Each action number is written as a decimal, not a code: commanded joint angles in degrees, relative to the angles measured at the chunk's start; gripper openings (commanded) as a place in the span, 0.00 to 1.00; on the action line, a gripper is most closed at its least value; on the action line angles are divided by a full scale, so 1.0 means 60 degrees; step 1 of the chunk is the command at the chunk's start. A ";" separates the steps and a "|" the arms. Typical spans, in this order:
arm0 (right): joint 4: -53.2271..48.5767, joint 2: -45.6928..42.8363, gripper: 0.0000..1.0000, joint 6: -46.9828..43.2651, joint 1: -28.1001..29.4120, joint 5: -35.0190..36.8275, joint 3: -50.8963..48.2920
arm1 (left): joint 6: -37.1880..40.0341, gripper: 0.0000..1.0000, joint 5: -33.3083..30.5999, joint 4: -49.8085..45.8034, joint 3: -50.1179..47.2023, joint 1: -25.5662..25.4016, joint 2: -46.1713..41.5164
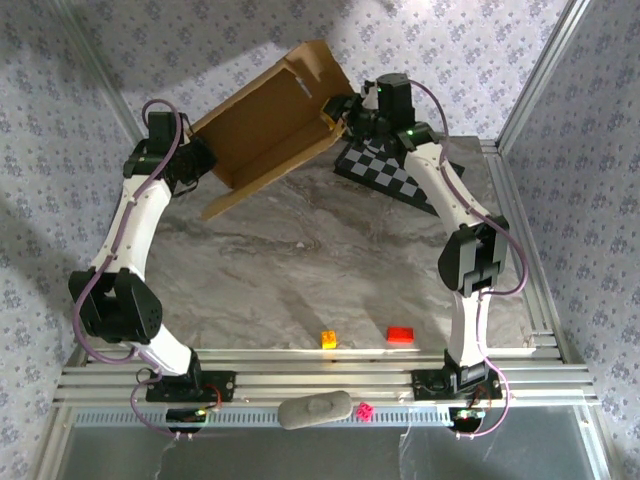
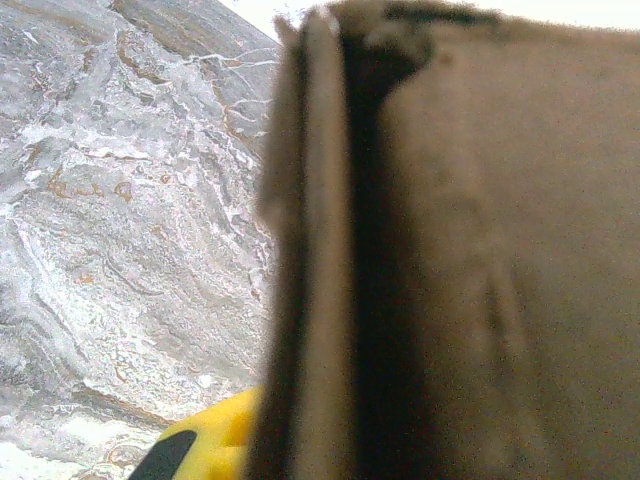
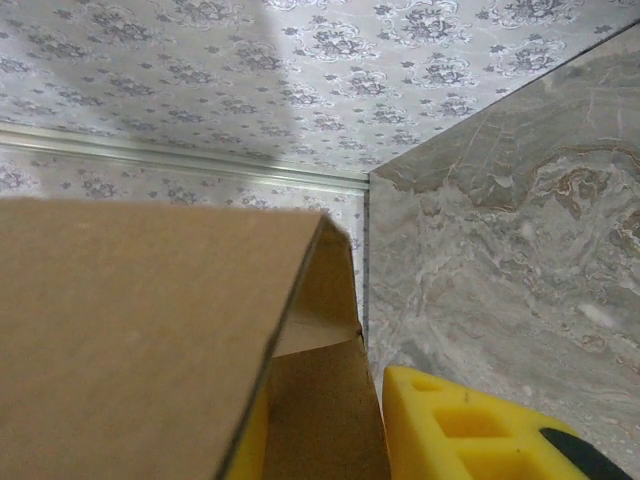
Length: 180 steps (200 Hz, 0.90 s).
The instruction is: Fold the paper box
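The paper box (image 1: pixel 268 128) is sitting just left of the checkered board (image 1: pixel 395 172) and looks to be lifted off the desk (image 1: pixel 300 270). Its long axis is running from the board-side end out to the end farthest from the board. The right pincer (image 1: pixel 338 115) is working the board-side end, its fingers (image 3: pixel 470 430) closing on a cardboard wall. The left pincer (image 1: pixel 208 165) is meeting the far end (one yellow finger (image 2: pixel 205 445) is lying against the wall, so I cannot tell its opening). The next fold is likely hinging on that span between them.

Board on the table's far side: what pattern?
The board is black-and-white checkered; top external view shows it best.
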 commanded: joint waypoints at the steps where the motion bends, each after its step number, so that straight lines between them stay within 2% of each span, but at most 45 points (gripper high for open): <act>1: -0.0960 0.0222 0.35 -0.0612 0.0129 -0.0035 0.0360 | -0.0155 0.00 0.0284 0.0637 0.0263 -0.0019 -0.0512; 45: -0.1745 0.0069 0.23 -0.1446 0.0116 0.0137 0.0400 | -0.0180 0.00 0.0245 0.0711 0.0283 0.0028 -0.0546; 64: -0.1961 0.0019 0.23 -0.1702 0.0133 0.0191 0.0464 | -0.0174 0.00 0.0237 0.0714 0.0299 0.0031 -0.0556; 72: -0.2111 0.0017 0.27 -0.1848 0.0133 0.0220 0.0561 | -0.0171 0.00 0.0241 0.0711 0.0299 0.0030 -0.0551; 92: -0.2716 -0.0060 0.45 -0.2462 0.0132 0.0467 0.0868 | -0.0125 0.00 0.0238 0.0696 0.0296 0.0045 -0.0564; 109: -0.3251 -0.0408 0.53 -0.3413 -0.0007 0.0751 0.0924 | 0.0063 0.00 0.0190 0.0521 0.0349 0.0067 -0.0529; 143: -0.3302 -0.1965 0.59 -0.5471 -0.0610 0.0481 0.0093 | 0.0548 0.00 0.0131 0.0124 0.0474 0.0146 -0.0500; 168: -0.2059 -0.3139 0.58 -0.5624 -0.1546 -0.0526 -0.1119 | 0.0909 0.00 0.0127 -0.0070 0.0609 0.0201 -0.0458; 180: -0.1855 -0.3425 0.55 -0.5798 -0.1861 -0.0539 -0.1273 | 0.1114 0.00 0.0167 -0.0171 0.0721 0.0204 -0.0399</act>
